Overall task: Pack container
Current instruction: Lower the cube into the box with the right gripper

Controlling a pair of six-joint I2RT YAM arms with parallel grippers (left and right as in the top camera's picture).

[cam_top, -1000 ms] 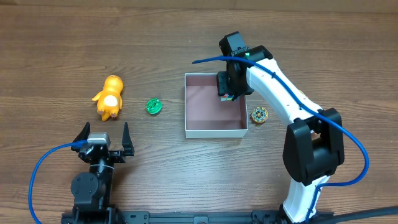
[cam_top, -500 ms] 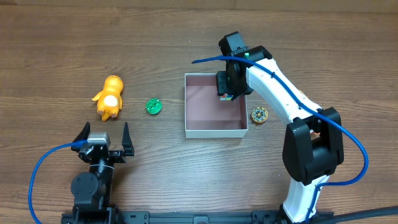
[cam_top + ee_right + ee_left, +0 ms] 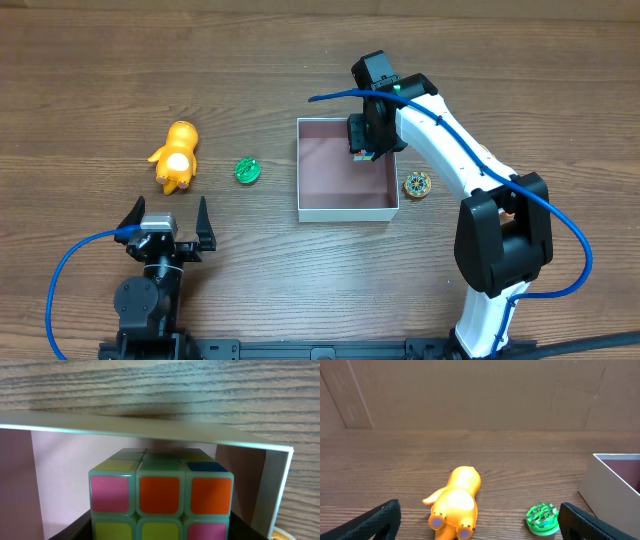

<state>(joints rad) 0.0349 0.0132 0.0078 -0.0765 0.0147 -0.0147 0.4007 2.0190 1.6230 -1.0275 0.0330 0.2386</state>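
The container (image 3: 345,212) is a shallow white-walled box with a dull pink inside, at the table's middle. My right gripper (image 3: 364,138) is shut on a multicoloured puzzle cube (image 3: 366,154) and holds it at the container's back right corner. In the right wrist view the cube (image 3: 160,495) fills the space between the fingers (image 3: 160,532), with the container's white wall (image 3: 150,435) just behind it. I cannot tell whether the cube touches the floor. My left gripper (image 3: 166,222) is open and empty near the front left, and the container's corner (image 3: 610,485) shows in its view.
An orange plush animal (image 3: 177,155) lies at the left, also in the left wrist view (image 3: 455,505). A green spinning-top disc (image 3: 247,170) sits between it and the container, also in the left wrist view (image 3: 543,518). A gold disc (image 3: 417,184) lies right of the container.
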